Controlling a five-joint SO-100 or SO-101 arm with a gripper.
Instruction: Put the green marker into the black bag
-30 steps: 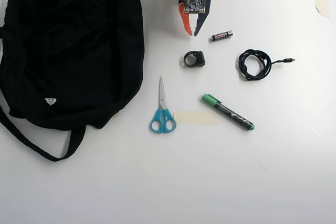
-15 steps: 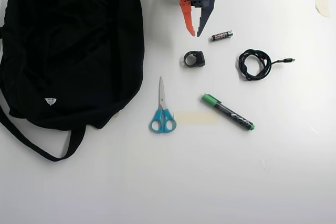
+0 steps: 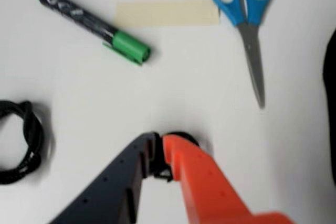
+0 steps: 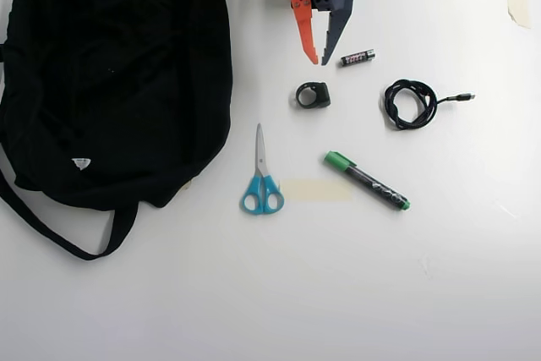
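Observation:
The green marker (image 4: 367, 181) lies flat on the white table, green cap toward the upper left in the overhead view. In the wrist view it (image 3: 92, 22) lies at the upper left, well ahead of the fingertips. The black bag (image 4: 118, 73) fills the left side of the overhead view, with its strap trailing toward the bottom. In the wrist view only an edge of it (image 3: 331, 103) shows at the right. My gripper (image 4: 319, 61) is at the top centre, far from the marker. Its orange and dark fingers (image 3: 159, 139) are closed together and hold nothing.
A small black ring-shaped piece (image 4: 313, 95) lies just below the fingertips. An AAA battery (image 4: 357, 57) lies beside them to the right. A coiled black cable (image 4: 410, 103) lies further right. Blue-handled scissors (image 4: 261, 183) and a tape strip (image 4: 314, 189) lie between the bag and the marker.

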